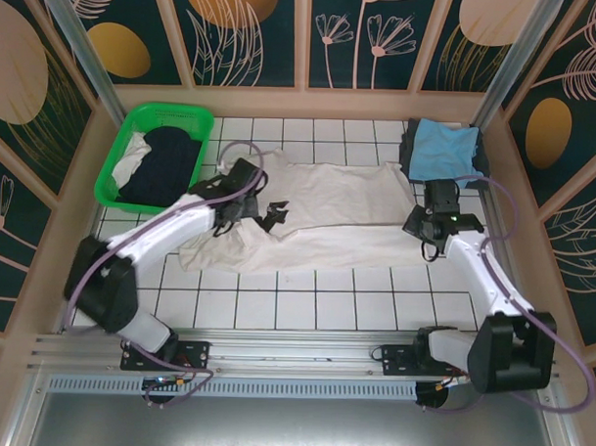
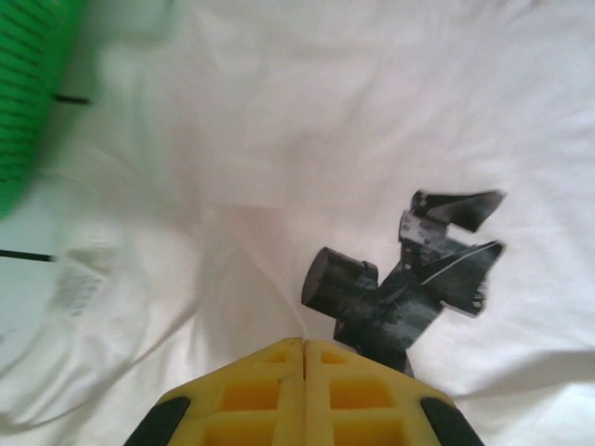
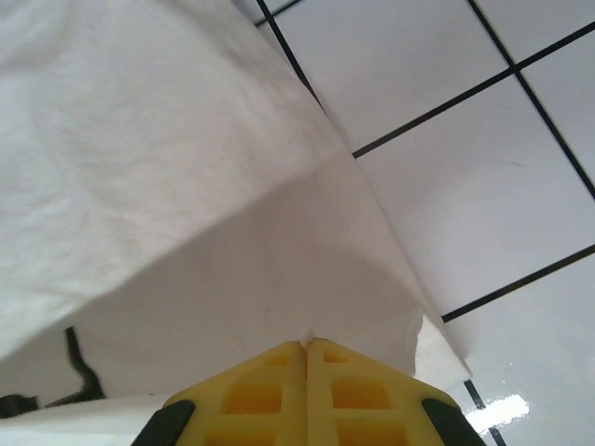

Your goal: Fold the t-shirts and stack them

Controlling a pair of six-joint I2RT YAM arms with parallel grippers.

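Where the white t-shirt (image 1: pixel 328 209) lies spread across the middle of the tiled table (image 1: pixel 373 304), both arms reach onto it, one at each end. Its black print (image 1: pixel 274 214) sits left of centre.

At that end, the left gripper (image 1: pixel 249 210) is raised above the table just beside the print. In the left wrist view its yellow fingers (image 2: pixel 270 372) are pressed together with no gap between them. The white t-shirt (image 2: pixel 325 121) creases up towards their tips, so they appear to pinch a fold of it, with the black print (image 2: pixel 409 279) right ahead.

At the shirt's right edge, the right gripper (image 1: pixel 425 237) is closed too. In the right wrist view its yellow fingers (image 3: pixel 270 376) meet on the border of the white t-shirt (image 3: pixel 139 167), which lifts off the table (image 3: pixel 483 158) in a fold up to the tips.

Beyond the right gripper, in the far right corner, a light blue t-shirt (image 1: pixel 446 148) lies folded on a dark one (image 1: pixel 410 154). In the far left corner stands a green basket (image 1: pixel 184 111), holding a dark navy t-shirt (image 1: pixel 165 162) and some white cloth (image 1: pixel 132 158).
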